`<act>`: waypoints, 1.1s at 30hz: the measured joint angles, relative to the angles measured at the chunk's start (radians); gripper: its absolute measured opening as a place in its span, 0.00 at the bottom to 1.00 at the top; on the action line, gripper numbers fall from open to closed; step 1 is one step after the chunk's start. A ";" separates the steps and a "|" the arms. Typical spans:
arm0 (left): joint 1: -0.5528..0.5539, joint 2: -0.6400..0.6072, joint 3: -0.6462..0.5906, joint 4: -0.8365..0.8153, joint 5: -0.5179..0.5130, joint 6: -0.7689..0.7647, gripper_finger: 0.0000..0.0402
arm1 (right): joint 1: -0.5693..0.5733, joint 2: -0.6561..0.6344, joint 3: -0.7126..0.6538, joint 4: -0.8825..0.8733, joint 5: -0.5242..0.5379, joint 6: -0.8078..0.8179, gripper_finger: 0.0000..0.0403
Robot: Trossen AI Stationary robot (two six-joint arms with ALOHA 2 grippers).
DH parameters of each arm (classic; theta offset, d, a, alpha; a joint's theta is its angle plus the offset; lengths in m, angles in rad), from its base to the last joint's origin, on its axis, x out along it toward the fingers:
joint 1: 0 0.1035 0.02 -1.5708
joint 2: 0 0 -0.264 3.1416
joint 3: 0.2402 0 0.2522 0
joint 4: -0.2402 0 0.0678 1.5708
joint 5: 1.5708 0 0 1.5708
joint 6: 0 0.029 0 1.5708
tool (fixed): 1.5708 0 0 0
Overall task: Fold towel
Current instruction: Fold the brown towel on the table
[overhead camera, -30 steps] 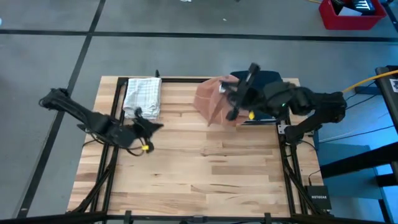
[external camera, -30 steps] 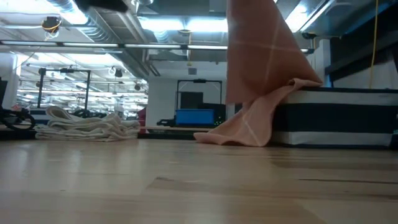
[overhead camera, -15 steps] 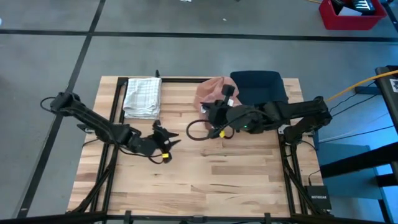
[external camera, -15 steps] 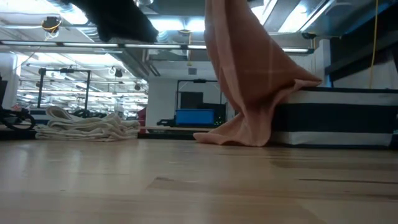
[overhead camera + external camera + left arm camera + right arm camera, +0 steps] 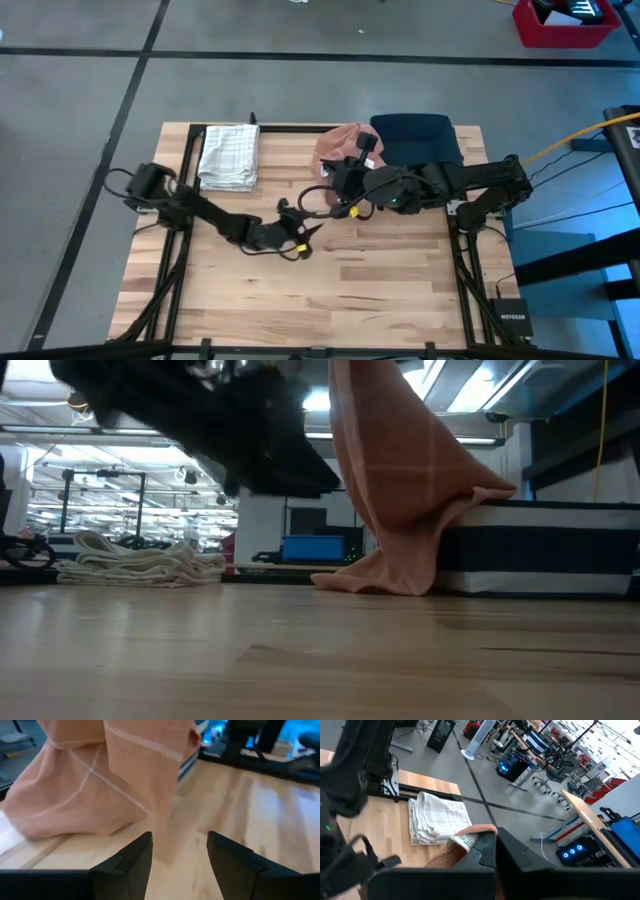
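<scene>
A peach towel [image 5: 400, 480] with pale stripes hangs from my right gripper [image 5: 492, 839], which is shut on it above the table's far middle [image 5: 338, 180]. The towel's lower end [image 5: 375, 575] is heaped on the wood, and one side drapes over a dark striped bin [image 5: 540, 550]. My left gripper [image 5: 180, 842] is open, low over the table's middle [image 5: 303, 237]. It points at the hanging towel [image 5: 125, 785], whose lower edge [image 5: 165, 850] shows just beyond the gap. Whether the fingers touch it, I cannot tell. My right gripper pinches the towel's upper, white-hemmed edge [image 5: 467, 839] between its two shut fingers, coming from the table's right side, raised well above the wood. The cloth hangs slack below the fingers. Its lower end rests on the table [image 5: 335, 150] and one side rests on the dark bin.
A pile of folded white checked towels [image 5: 230, 155] lies at the table's far left. The dark bin [image 5: 415, 138] fills the far right. Bare wood [image 5: 330, 290] stretches across the near half of the table.
My left gripper has swept toward the table's right edge and down, toward the hanging towel, and has opened. My right gripper first moved left and a little down with the towel, whose hanging part shifted left, then kept still.
</scene>
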 joint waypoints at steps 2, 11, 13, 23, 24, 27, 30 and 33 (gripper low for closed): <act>0.031 0.064 0.000 0.106 0.006 0.026 0.44 | 0.000 0.000 0.000 0.000 0.000 -0.001 0.01; 0.149 0.274 0.103 0.291 0.166 0.143 0.44 | 0.000 0.000 0.000 0.003 0.000 -0.022 0.01; 0.163 0.307 0.144 0.286 0.162 0.161 0.44 | 0.000 0.000 0.000 0.003 0.000 -0.023 0.01; 0.243 0.368 0.227 0.287 0.129 0.154 0.41 | 0.000 -0.001 0.000 0.003 0.000 -0.024 0.01; 0.246 0.368 0.231 0.287 0.129 0.170 0.39 | 0.000 -0.001 0.000 0.003 0.000 -0.024 0.01; 0.251 0.368 0.244 0.285 0.130 0.231 0.24 | 0.000 -0.001 0.000 0.004 0.000 -0.024 0.01; 0.248 0.365 0.244 0.267 0.130 0.265 0.05 | 0.000 -0.001 0.000 0.003 0.008 -0.024 0.01; 0.224 0.330 0.243 0.165 0.130 0.278 0.03 | 0.002 -0.005 0.000 0.003 0.008 -0.021 0.01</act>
